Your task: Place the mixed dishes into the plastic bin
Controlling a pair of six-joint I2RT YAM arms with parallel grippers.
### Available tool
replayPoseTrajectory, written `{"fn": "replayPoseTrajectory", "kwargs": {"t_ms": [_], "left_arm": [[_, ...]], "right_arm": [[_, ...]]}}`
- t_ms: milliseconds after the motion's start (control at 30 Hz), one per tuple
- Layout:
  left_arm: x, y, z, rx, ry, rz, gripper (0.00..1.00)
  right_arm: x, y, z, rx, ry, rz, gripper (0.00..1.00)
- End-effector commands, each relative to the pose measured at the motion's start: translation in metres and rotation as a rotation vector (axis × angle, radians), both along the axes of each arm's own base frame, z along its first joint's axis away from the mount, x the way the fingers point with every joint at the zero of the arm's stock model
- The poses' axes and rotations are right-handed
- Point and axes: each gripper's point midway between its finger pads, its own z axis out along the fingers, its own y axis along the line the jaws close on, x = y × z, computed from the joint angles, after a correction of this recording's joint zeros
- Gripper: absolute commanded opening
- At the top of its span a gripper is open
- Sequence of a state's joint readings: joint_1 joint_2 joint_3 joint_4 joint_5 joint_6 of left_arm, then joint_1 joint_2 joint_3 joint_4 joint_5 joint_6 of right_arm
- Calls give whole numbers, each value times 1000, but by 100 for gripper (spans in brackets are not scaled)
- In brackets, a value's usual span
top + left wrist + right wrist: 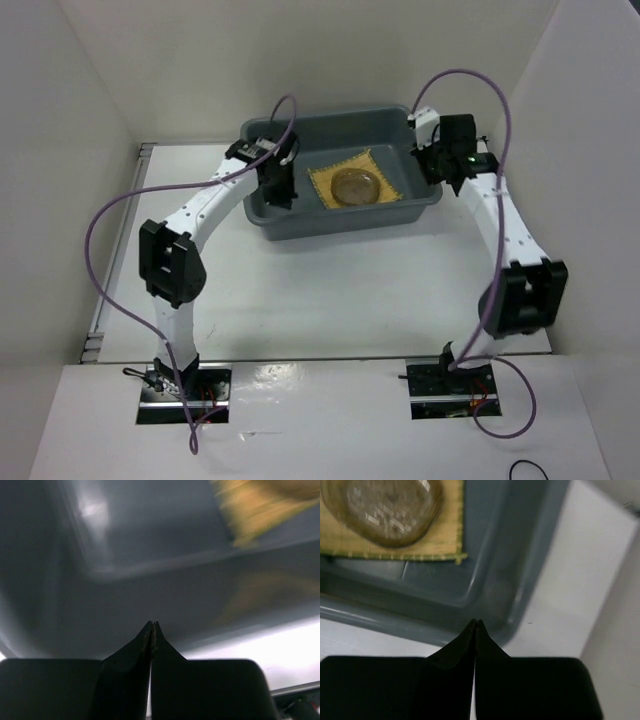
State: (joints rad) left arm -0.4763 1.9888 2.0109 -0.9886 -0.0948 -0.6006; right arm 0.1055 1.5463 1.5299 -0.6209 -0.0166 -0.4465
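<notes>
fig. — top view + two wrist views. the grey bin [345, 228] sits far-centre on the white table [330, 300], with a long side toward the arm bases. inside it the square woven mat [388, 172] lies flat on the floor, turned a bit off the walls. the brownish plate [356, 187] rests on the mat's middle, w/ mat edge showing all round it. there is more bare bin floor left of the mat than right of it.

left gripper [152, 626]: fingers pressed together, nothing btw. them. it hangs over the bin's left end, inside the rim and apart from the mat. its view is blurred, w/ a mat corner at upper right.

right gripper [476, 625]: fingers likewise pressed together and empty, tips over the rolled rim at the bin's right near corner. the mat's fringed corner and the plate lie up-left of the tips, untouched.

open tabletop runs in front of the bin and btw. the arms. white side panels [590, 120] stand near each elbow.
</notes>
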Motion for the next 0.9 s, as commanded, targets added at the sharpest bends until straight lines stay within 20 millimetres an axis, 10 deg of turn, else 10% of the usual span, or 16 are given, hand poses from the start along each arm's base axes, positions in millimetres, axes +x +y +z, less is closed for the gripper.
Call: {"fn": "replayPoseTrajectory", "kwargs": {"t_ms": [0, 367, 567, 867], "left_arm": [[13, 29, 13, -193, -105, 19, 0], [13, 79, -39, -145, -11, 47, 0], [2, 92, -69, -134, 55, 55, 0], [0, 107, -72, -143, 57, 69, 0]], "right_arm": [[-1, 23, -59, 54, 188, 99, 0], [7, 24, -94, 54, 237, 84, 0], [-35, 10, -136, -45, 380, 95, 0], [-84, -2, -106, -123, 355, 135, 0]]}}
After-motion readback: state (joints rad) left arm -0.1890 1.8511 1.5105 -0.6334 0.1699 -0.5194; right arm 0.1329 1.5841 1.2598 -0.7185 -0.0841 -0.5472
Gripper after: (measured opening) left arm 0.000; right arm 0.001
